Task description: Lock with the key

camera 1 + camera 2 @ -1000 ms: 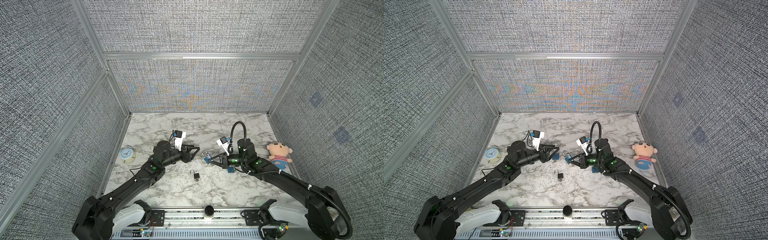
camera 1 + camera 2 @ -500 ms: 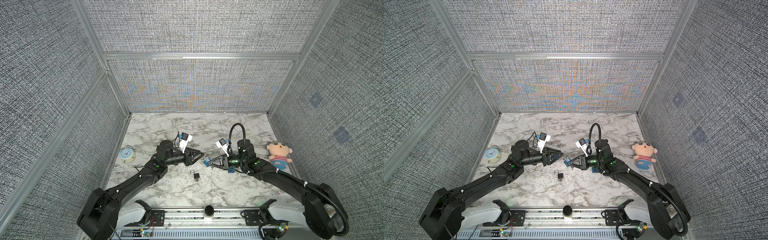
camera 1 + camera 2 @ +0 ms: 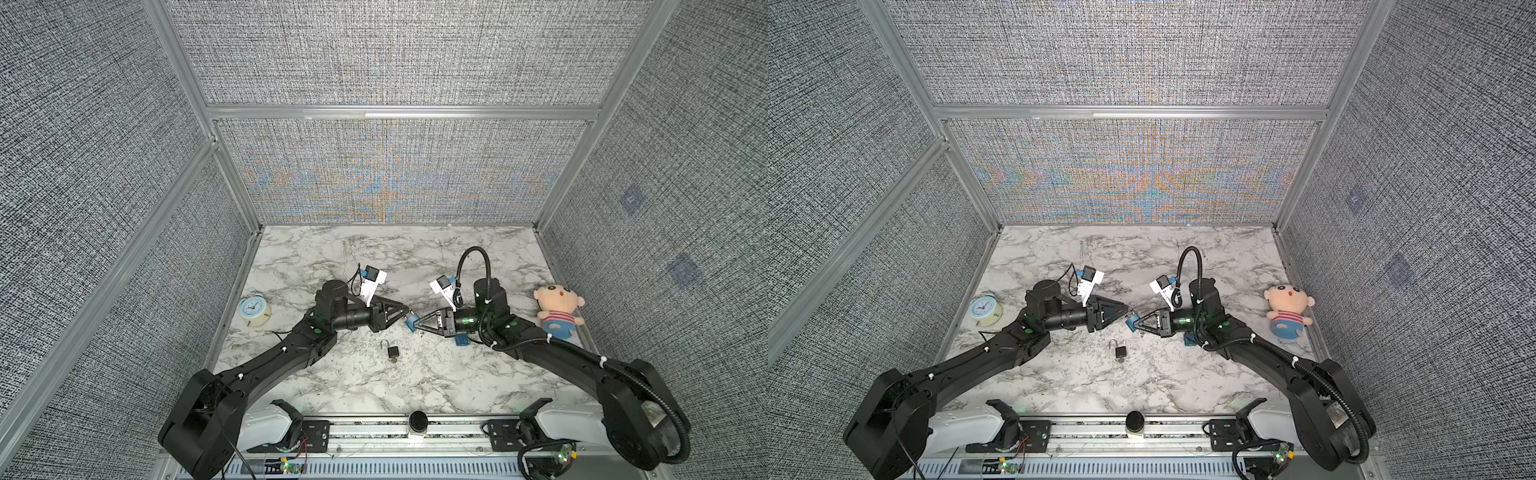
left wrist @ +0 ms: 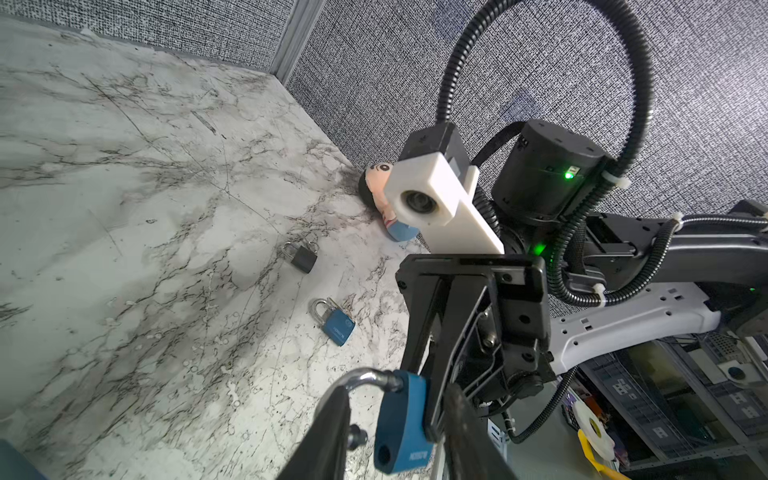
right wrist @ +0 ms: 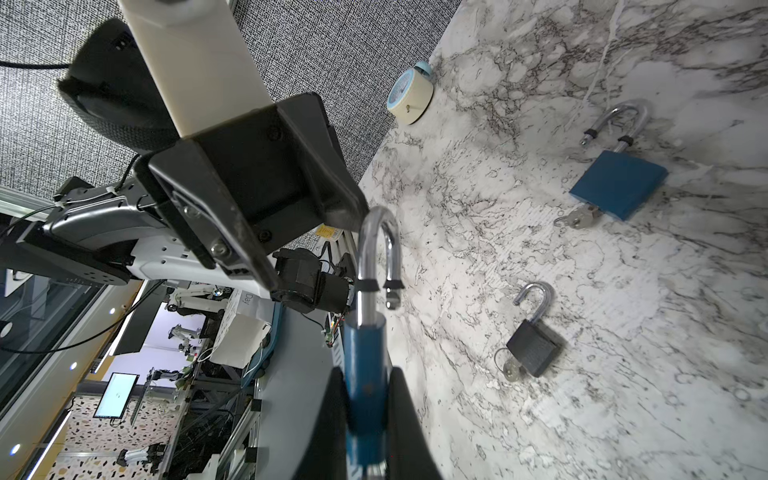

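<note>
Black padlock point(image 3: 392, 352), key point(image 5: 511, 371) in it, lies on bench point(image 3: 353, 388), shackle open. Behind: R end effector point(image 3: 417, 327) clamped on blue padlock point(image 3: 409, 322), held off bench, shackle open. L end effector point(image 3: 404, 314) jaws apart, straddling it. 2nd blue padlock point(image 3: 460, 340) under R arm. Farther out: clock point(image 3: 253, 309), doll point(image 3: 557, 309).

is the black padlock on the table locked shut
No, the black padlock has its shackle swung open, one end out of the body.
</note>
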Action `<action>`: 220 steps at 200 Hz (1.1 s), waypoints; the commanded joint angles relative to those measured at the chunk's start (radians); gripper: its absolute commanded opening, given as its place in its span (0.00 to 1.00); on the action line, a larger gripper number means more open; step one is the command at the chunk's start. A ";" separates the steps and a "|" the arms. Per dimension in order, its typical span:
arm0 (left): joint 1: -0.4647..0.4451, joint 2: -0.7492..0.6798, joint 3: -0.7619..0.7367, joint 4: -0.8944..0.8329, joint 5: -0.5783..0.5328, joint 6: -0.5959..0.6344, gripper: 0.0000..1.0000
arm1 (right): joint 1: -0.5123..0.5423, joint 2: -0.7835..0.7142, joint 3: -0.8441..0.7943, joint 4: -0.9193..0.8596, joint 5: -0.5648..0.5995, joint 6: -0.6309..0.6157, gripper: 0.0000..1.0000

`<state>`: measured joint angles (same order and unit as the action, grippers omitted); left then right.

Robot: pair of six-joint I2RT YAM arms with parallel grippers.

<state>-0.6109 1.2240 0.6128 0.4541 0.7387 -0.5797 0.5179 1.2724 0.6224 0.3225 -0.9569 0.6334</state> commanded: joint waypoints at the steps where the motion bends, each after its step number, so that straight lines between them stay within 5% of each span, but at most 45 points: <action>1: 0.001 -0.014 -0.001 0.029 -0.032 0.010 0.43 | 0.001 0.000 -0.002 0.046 -0.022 0.008 0.00; 74: 0.005 0.057 0.028 0.032 -0.039 0.016 0.55 | 0.006 0.012 -0.005 0.058 -0.020 0.016 0.00; 127: 0.005 0.085 0.036 0.055 0.008 -0.005 0.35 | 0.004 0.007 -0.008 0.054 -0.017 0.012 0.00; 220: 0.004 0.047 -0.003 0.038 0.001 -0.003 0.24 | 0.004 0.007 0.007 0.035 -0.016 0.007 0.00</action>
<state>-0.6071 1.2789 0.6147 0.4694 0.7185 -0.5842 0.5198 1.2842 0.6193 0.3328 -0.9646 0.6411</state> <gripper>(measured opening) 0.253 0.098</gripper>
